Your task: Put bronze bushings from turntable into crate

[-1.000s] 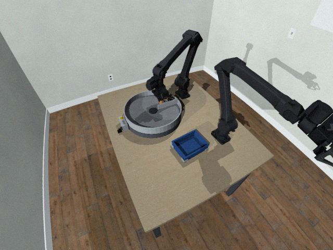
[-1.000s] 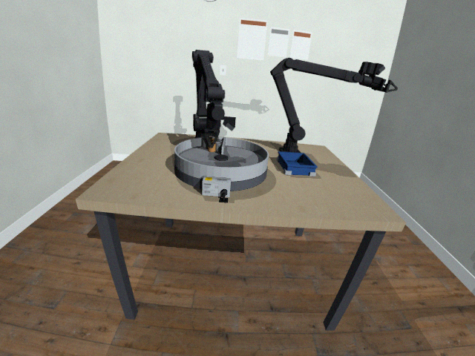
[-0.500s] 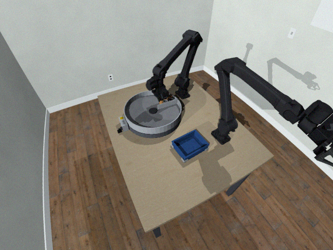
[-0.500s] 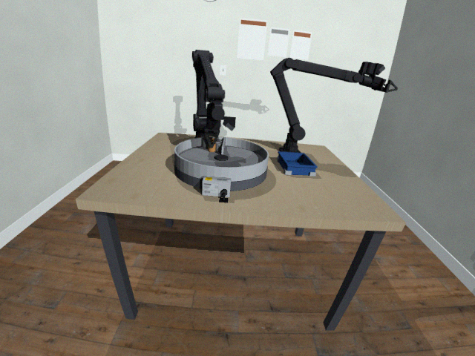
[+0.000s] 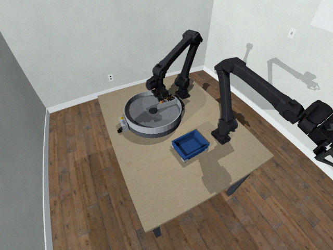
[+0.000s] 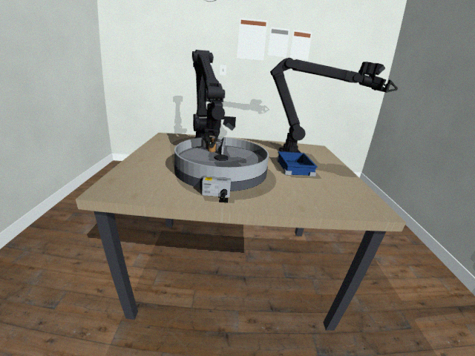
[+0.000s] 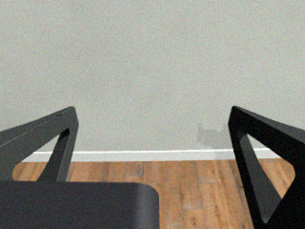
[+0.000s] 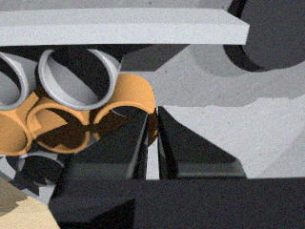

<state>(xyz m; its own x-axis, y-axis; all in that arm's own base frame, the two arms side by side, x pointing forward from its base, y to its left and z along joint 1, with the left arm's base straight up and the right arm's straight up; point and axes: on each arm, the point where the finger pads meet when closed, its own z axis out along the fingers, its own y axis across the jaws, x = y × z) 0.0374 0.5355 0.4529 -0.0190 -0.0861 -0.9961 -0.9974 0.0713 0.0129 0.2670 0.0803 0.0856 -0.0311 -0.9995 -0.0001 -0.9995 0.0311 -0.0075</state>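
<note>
Two robot arms (image 5: 226, 99) (image 6: 286, 92) on a table (image 5: 150, 174) (image 6: 153, 202) suggest a robotics lab.
</note>
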